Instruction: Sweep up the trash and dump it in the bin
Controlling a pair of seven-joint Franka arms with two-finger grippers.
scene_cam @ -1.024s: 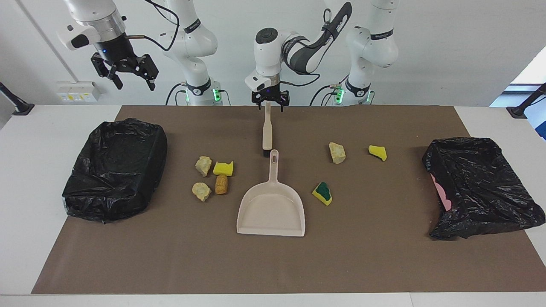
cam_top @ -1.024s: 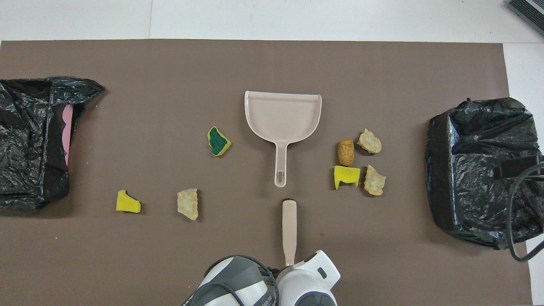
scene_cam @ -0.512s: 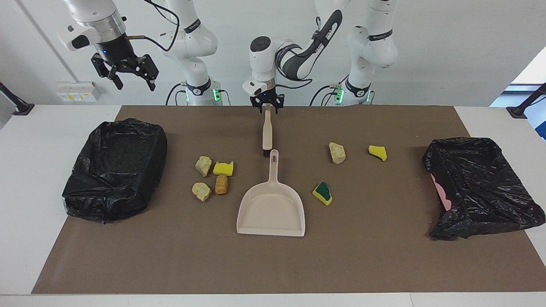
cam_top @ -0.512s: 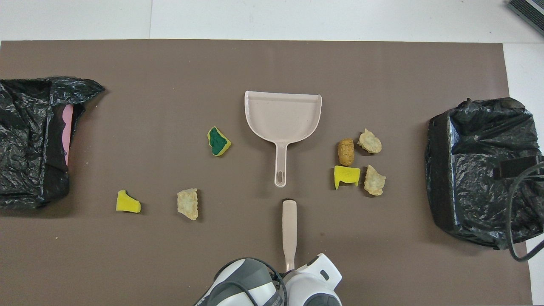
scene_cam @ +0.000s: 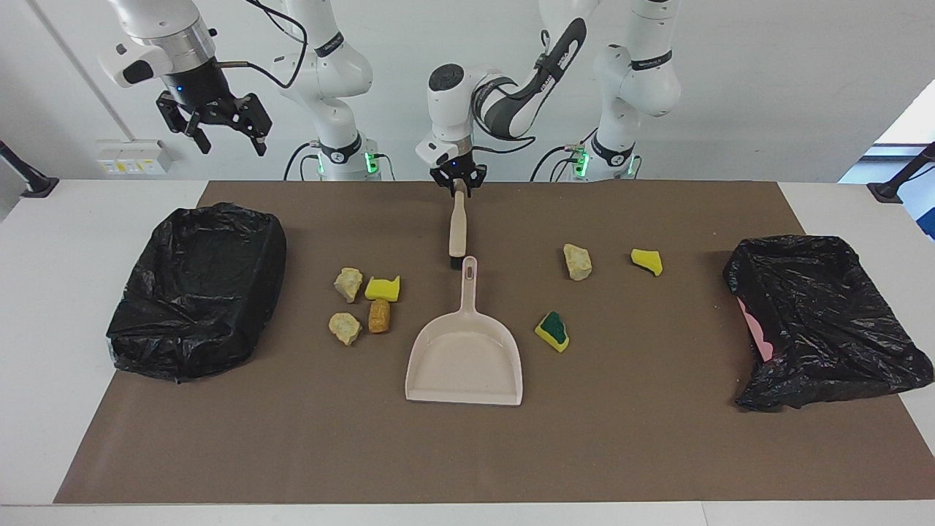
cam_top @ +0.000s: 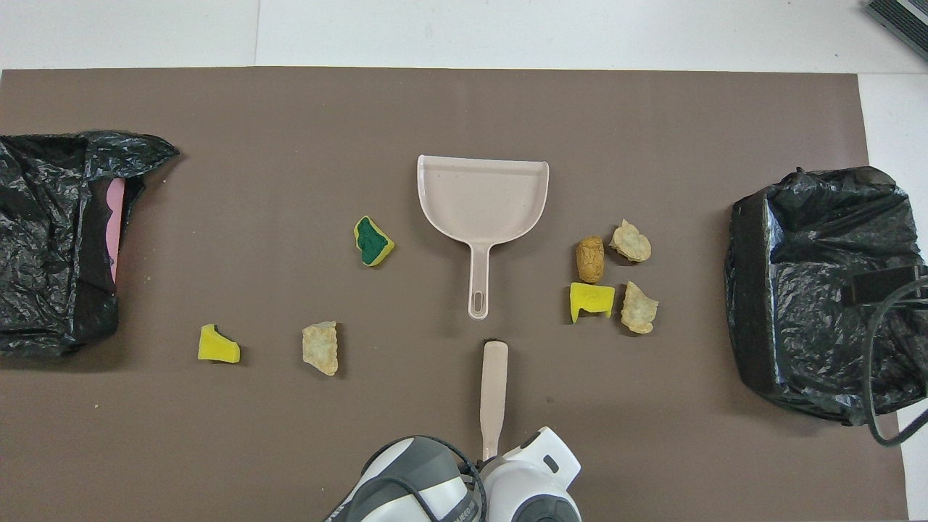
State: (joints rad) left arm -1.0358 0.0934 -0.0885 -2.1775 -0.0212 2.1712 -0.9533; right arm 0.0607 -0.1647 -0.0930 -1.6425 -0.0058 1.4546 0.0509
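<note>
Fingers of the left gripper [scene_cam: 459, 185] are closed on the handle end of the brush [scene_cam: 457, 228], which lies flat on the brown mat [scene_cam: 467, 453], its bristle end pointing away from the robots at the dustpan [scene_cam: 464, 359]. Fingers of the right gripper [scene_cam: 223, 137] stand apart, holding nothing; that arm waits high over the bench [scene_cam: 58, 241], above the bin [scene_cam: 196, 289] at its own end.

The trash lies in two groups, all farther from the robots than the left fingers. Toward the right arm's end: two beige lumps [scene_cam: 348, 283] [scene_cam: 344, 327], a yellow sponge bit [scene_cam: 383, 288] and an orange-brown piece [scene_cam: 378, 315], close together beside the dustpan. Toward the left arm's end: a third lump [scene_cam: 577, 261], a yellow bit [scene_cam: 647, 261] and a green-backed bit [scene_cam: 553, 331], spread apart.

A second bin [scene_cam: 825, 321], also black-bagged, with pink showing at its edge, sits at the left arm's end. The white bench shows around the mat; a plain white wall [scene_cam: 767, 88] stands at the robots' back, with a socket strip [scene_cam: 133, 156] low on it.
</note>
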